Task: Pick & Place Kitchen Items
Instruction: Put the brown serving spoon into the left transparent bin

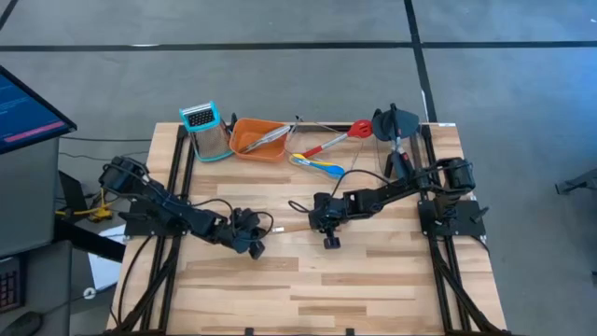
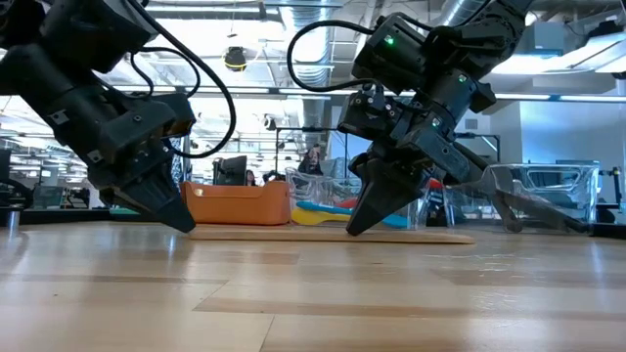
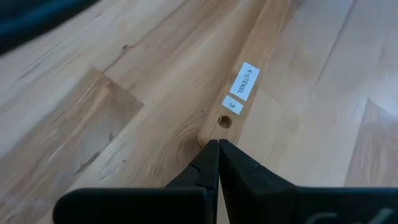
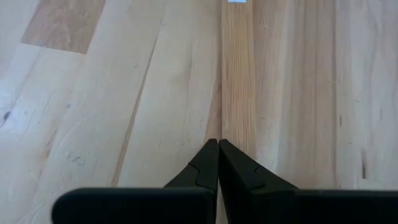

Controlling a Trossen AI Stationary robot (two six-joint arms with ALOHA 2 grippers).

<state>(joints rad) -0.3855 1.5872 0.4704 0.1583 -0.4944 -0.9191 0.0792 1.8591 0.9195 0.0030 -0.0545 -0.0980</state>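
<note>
We see the wooden spatula (image 2: pixel 333 234) flat on the table (image 1: pixel 373 280), between both grippers. Our right gripper (image 4: pixel 218 144), fingers pressed together, touches its handle; our left gripper (image 3: pixel 218 144), likewise closed, sits just at its holed, labelled end.

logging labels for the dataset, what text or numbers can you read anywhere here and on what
"K-UTENSIL", partly blurred so not certain: larger white sticker on the wooden utensil, near its hanging hole.
"3": smaller white sticker on the same handle, closer to the hole.
Monitor at the table's left: lines of text too small to read.
Right wrist view: a sticker edge shows on the wood, unreadable.
Nothing else is legible.
</note>
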